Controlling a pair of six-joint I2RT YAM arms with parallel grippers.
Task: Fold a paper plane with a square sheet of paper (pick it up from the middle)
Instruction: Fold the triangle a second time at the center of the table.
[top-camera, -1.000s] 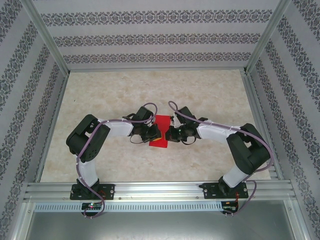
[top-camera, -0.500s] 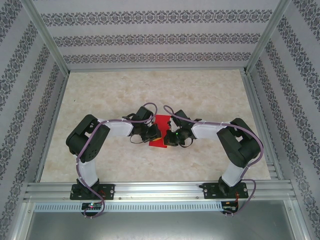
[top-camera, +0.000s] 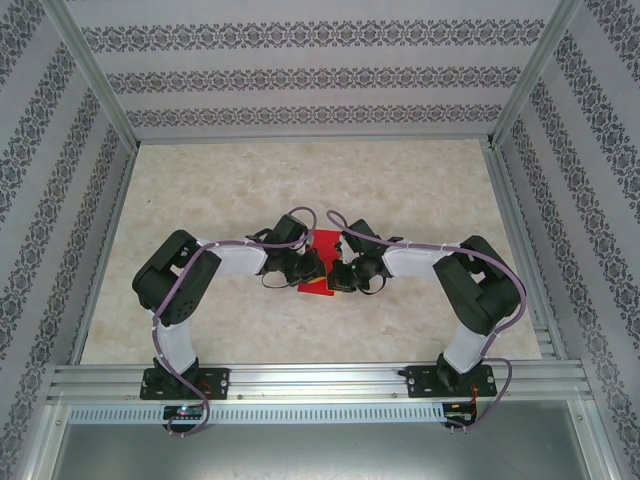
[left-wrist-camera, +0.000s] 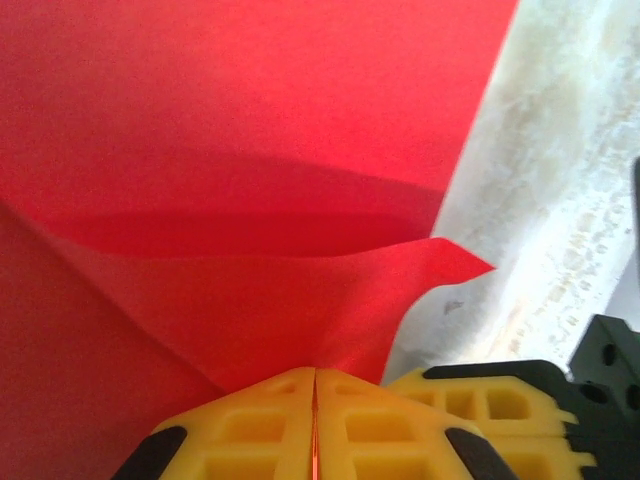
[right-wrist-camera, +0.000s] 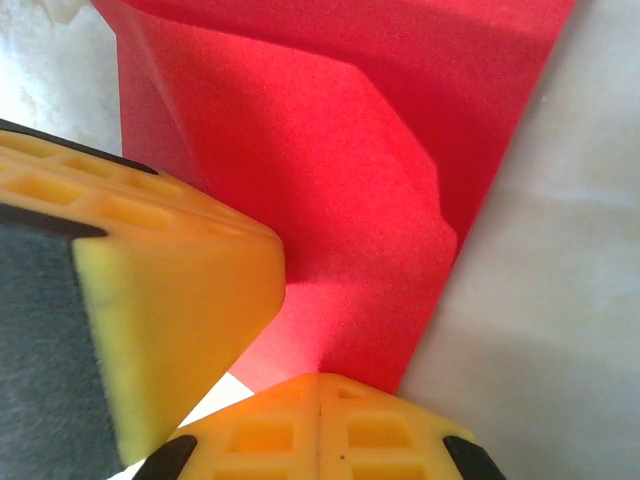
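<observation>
The square sheet of paper (top-camera: 324, 244) lies on the pale marbled table (top-camera: 220, 190), about the table's middle, and it is no flat square: it shows as a narrow red strip running away from the arm bases, with a diagonal crease across 1 layer in the left wrist view (left-wrist-camera: 250, 120). In that view, 1 pointed corner of the top layer curls up off the sheet toward its right edge, leaving a shadowed gap beneath. In the right wrist view (right-wrist-camera: 330, 180) a raised flap with a stepped edge casts a darker red shadow on the layer under it.

The left gripper (top-camera: 312, 268) sits at the sheet's left edge, near its nearer end. Its 2 yellow fingers (left-wrist-camera: 250, 420) are pressed together with a thin red line of paper in the seam — it pinches the sheet.

The right gripper (top-camera: 340, 274) sits at the sheet's right edge, just opposite. Its jaws are closed tight (right-wrist-camera: 320, 378) with the tips right at the paper's edge — whether any paper is caught between them I cannot tell. The 2 grippers are nearly touching over the sheet.

Patterned walls (top-camera: 300, 70) stand beyond the sheet and to both sides.
</observation>
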